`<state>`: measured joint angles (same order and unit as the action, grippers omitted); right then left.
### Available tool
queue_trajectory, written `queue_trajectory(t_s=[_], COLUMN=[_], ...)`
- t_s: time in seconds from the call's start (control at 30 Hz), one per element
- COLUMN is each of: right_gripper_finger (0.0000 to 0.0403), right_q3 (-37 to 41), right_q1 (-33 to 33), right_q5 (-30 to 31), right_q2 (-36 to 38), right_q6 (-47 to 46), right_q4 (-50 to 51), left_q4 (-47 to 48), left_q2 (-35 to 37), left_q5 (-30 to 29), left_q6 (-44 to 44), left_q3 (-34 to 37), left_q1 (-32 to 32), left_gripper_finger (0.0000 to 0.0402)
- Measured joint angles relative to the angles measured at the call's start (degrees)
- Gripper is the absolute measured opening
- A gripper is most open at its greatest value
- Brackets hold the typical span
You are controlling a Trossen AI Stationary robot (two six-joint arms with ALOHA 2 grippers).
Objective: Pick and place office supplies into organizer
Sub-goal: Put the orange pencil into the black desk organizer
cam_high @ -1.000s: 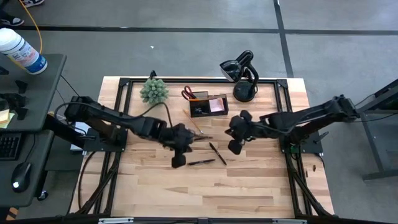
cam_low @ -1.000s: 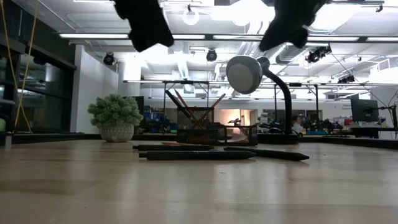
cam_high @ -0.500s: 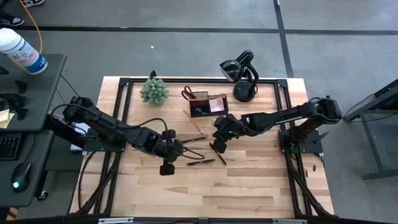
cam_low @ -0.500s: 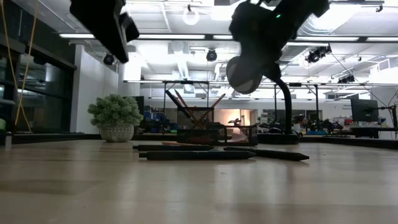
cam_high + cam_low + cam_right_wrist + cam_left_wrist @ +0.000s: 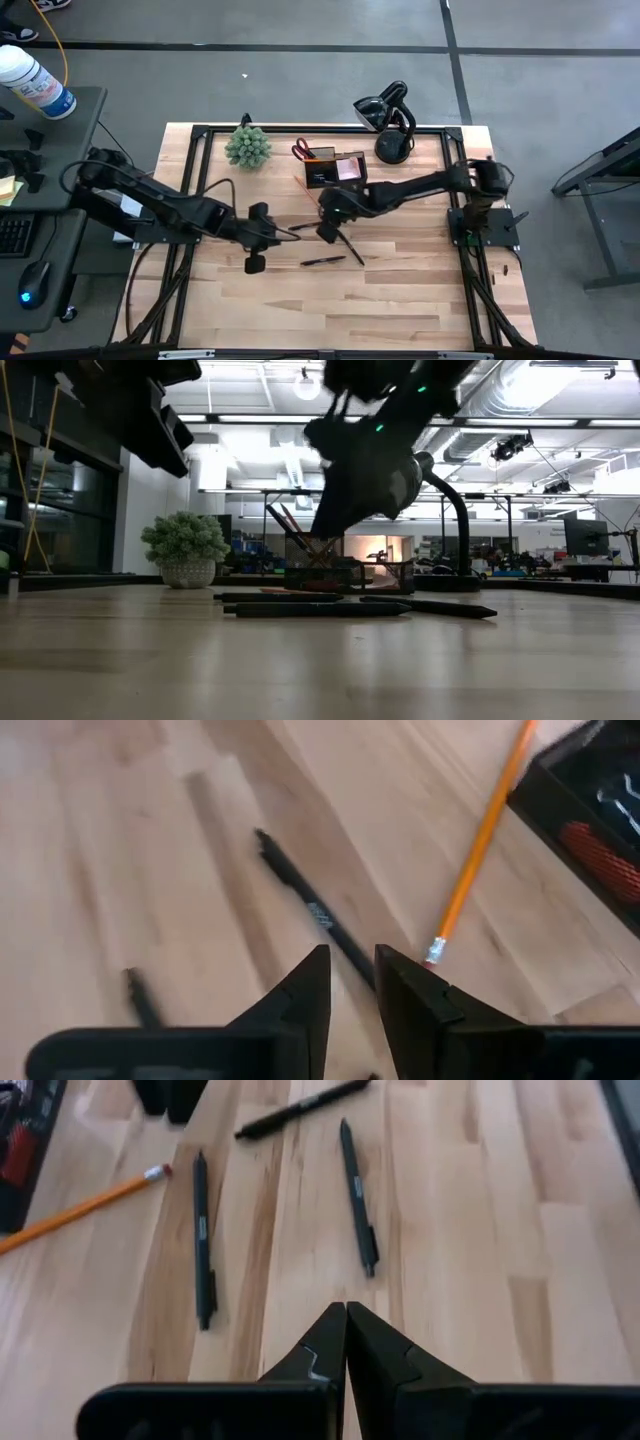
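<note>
Now | left gripper [image 5: 346, 1312]: jaws closed, empty | right gripper [image 5: 352, 958]: jaws slightly parted, empty, above black pen [image 5: 312, 910]

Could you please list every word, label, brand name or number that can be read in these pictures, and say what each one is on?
No text can be read in any view.
White bottle on the side desk: a blue label, its print too small to read.
Black pen on the table: a pale mark on its barrel, too blurred to read.
Organizer, pencil and lamp: no lettering visible.
</note>
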<state>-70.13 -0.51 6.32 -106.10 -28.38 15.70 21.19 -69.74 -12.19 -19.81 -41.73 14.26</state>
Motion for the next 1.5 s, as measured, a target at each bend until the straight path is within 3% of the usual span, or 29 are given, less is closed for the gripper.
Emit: queue_trajectory(t_s=[0.2,0.37,0.6,0.9,1.5], right_gripper_finger=[0.0065,0.0064,0.0062,0.0056,0.0057], right_q3=[-8.57,-10.04,-6.84,-2.99,1.69], right_q1=[2.26,3.99,3.60,1.20,0.73], right_q5=[-0.75,-2.73,-0.25,9.32,4.71], right_q2=[-6.29,-8.32,-8.38,-8.38,-8.16], right_q6=[-2.65,-2.67,-0.89,-6.14,-9.23], right_q4=[9.15,11.16,9.50,-0.84,-7.64], left_q4=[-4.88,-5.02,-4.72,-4.73,-8.88], left_q2=[1.05,1.05,1.05,1.03,1.01], left_q5=[0.98,0.13,-2.63,-2.88,-5.68], left_q6=[0.54,3.42,8.13,11.04,12.07], left_q3=[2.07,2.07,2.07,2.07,2.07], left_q1=[0.00,0.02,0.02,0.02,0.02], left_gripper_finger=[0.0000,0.0000,0.0000,0.0000,0.0000])
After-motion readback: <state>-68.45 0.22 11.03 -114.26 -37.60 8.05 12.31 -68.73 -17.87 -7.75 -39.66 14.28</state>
